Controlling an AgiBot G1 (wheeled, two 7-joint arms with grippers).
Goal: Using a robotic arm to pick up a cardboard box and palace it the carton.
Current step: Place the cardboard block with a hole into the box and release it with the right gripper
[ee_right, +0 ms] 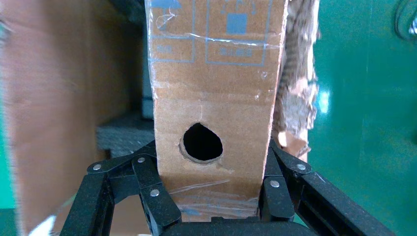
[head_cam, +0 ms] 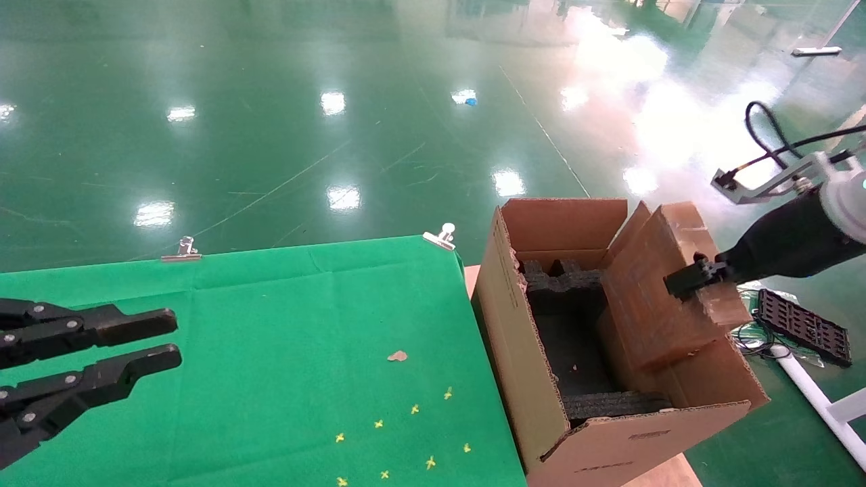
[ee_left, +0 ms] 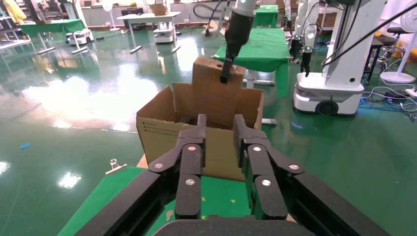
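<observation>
My right arm (head_cam: 842,196), white-jointed with a green-lit ring, reaches in from the right. Its gripper (head_cam: 687,281) is shut on the slim taped cardboard box (head_cam: 649,297), held tilted over the open carton (head_cam: 514,338). In the right wrist view the gripper (ee_right: 211,153) clamps the box (ee_right: 216,88) on both sides, beside its round hole. The carton's black foam lining (head_cam: 572,338) shows below, and its ragged flap edge (ee_right: 295,83) is beside the box. My left gripper (head_cam: 166,338) is barely open and empty over the table's left side; it also shows in the left wrist view (ee_left: 219,125).
A green cloth table (head_cam: 270,304) with metal clips (head_cam: 181,249), yellow cross marks and a brown scrap (head_cam: 397,356) stands left of the carton. A black tray (head_cam: 804,326), cables and a white pole lie on the floor at the right. Other robots (ee_left: 339,59) stand behind.
</observation>
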